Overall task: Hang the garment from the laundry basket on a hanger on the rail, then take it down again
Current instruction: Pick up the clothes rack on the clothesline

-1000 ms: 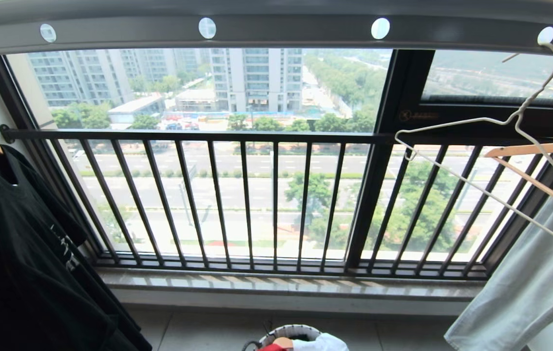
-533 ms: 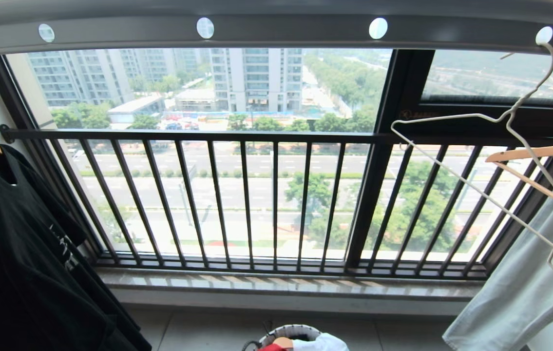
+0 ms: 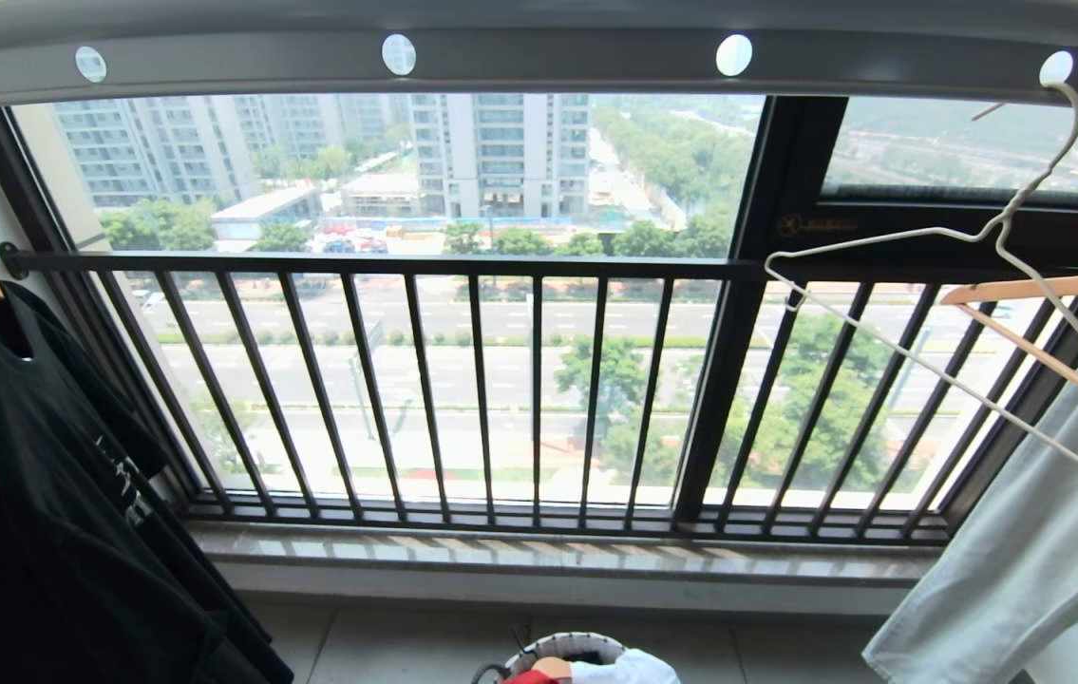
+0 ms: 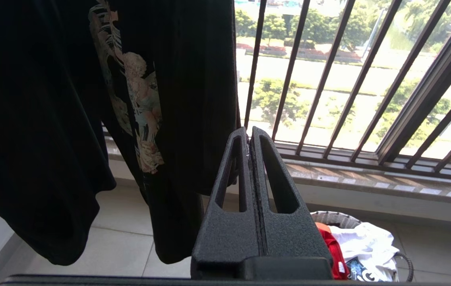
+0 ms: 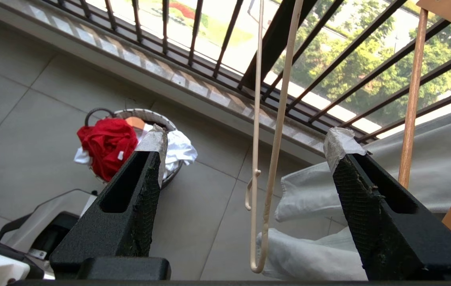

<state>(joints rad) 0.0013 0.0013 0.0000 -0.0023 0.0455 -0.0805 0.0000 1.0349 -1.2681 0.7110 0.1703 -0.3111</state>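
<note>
The white wire hanger (image 3: 880,337) hangs tilted from the rightmost hole of the grey rail (image 3: 539,66). My right gripper (image 5: 248,139) is open around the hanger's (image 5: 277,139) lower end; the wire touches neither finger. The red garment (image 5: 108,145) lies bunched on top of the laundry basket (image 5: 146,115), on the floor under the window. In the head view only the basket rim (image 3: 562,651), a sliver of red garment (image 3: 529,676), a bit of wooden hanger and some of the white shirt show. My left gripper (image 4: 250,133) is shut and empty, held up beside the black T-shirt.
A black T-shirt (image 3: 54,494) hangs on a wooden hanger at the left. A pale garment (image 3: 1023,560) on a wooden hanger (image 5: 412,99) hangs right beside the wire hanger. A white shirt (image 4: 368,242) lies in the basket. The barred window railing (image 3: 539,380) stands behind.
The wire hanger sways on the rail: its lower end swung left, then back to the right. The basket and the other clothes have not moved.
</note>
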